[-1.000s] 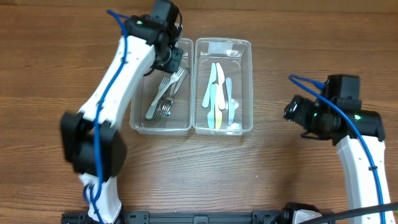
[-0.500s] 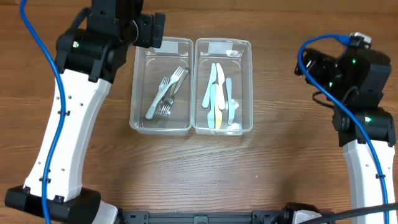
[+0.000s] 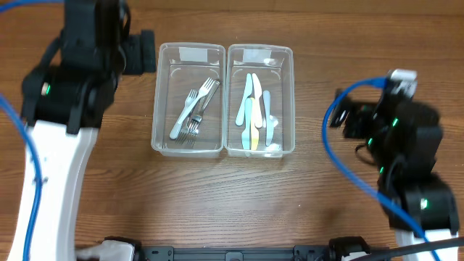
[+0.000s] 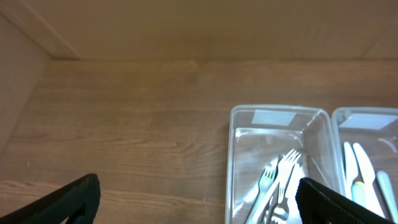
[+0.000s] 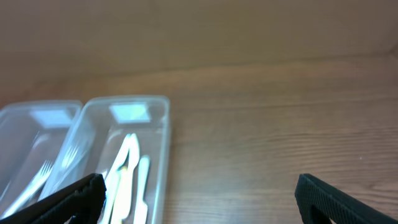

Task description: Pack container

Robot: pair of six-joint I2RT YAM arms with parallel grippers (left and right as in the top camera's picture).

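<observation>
Two clear plastic containers stand side by side mid-table. The left container (image 3: 156, 109) (image 4: 231, 163) holds metal forks (image 3: 194, 109) (image 4: 281, 177). The right container (image 3: 292, 101) (image 5: 166, 134) holds pale plastic knives (image 3: 253, 110) (image 5: 126, 167). My left gripper (image 3: 143, 61) (image 4: 200, 202) hangs open and empty, raised off the table to the left of the fork container. My right gripper (image 3: 346, 120) (image 5: 204, 199) is open and empty too, raised to the right of the knife container, with bare table between its fingers.
A wooden table (image 3: 232, 196) carries both containers. A raised wooden wall (image 4: 186, 28) runs along the back edge and down the left side. Blue cables (image 3: 341, 156) loop off both arms.
Both arms have pulled up and away from the containers, the left one leftward and the right one almost straight up. The forks and knives lie as before.
</observation>
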